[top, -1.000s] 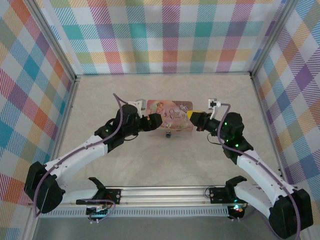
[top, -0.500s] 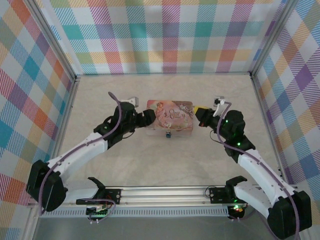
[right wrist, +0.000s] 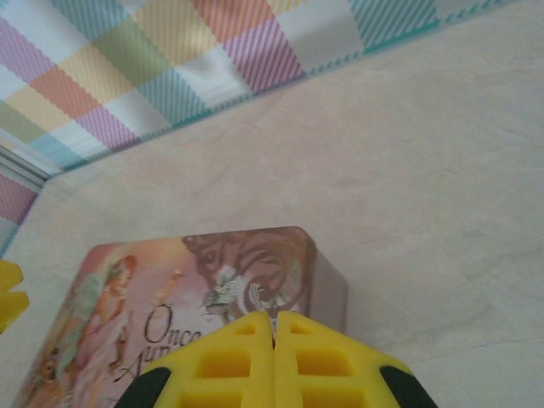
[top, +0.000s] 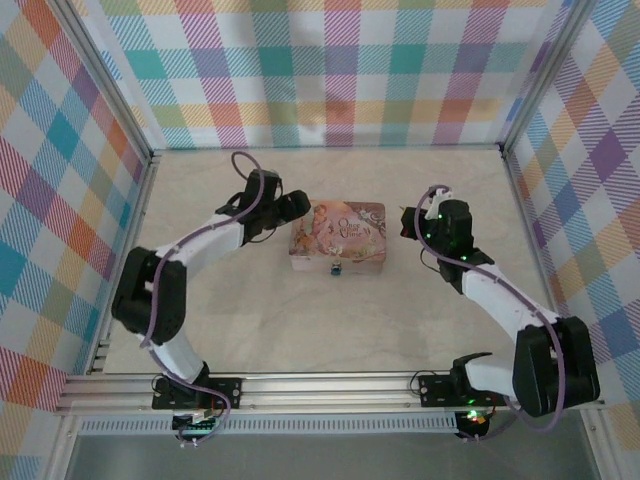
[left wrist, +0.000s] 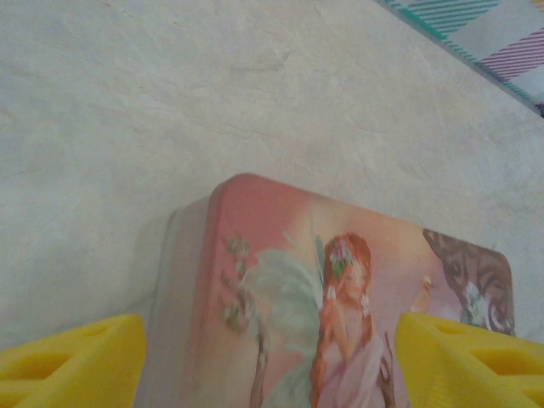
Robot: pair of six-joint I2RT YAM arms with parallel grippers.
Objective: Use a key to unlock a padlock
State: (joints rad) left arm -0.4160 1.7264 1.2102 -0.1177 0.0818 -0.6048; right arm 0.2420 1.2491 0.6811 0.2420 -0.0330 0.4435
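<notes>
A pink flower-patterned tin (top: 338,236) lies mid-table. The tiny blue padlock (top: 337,268) hangs at the middle of its near side. My left gripper (top: 296,207) hovers at the tin's far-left corner. It is open, with its yellow fingers (left wrist: 68,361) standing wide on either side of the tin's lid (left wrist: 280,255) and nothing between them. My right gripper (top: 404,222) sits just off the tin's right end and is shut on the key. The thin pale key (right wrist: 255,297) pokes out past the closed yellow tips (right wrist: 274,321), over the lid's right corner (right wrist: 255,255).
Plaid walls (top: 330,70) enclose the pale tabletop on three sides, with metal posts at the corners. Bare table (top: 330,330) lies between the tin and the arm bases. One yellow finger of the left gripper (right wrist: 8,306) shows at the left edge of the right wrist view.
Both grippers have come down closer to the table. The left swung to the far-left corner, and the right moved out to the right end with the key still pinched.
</notes>
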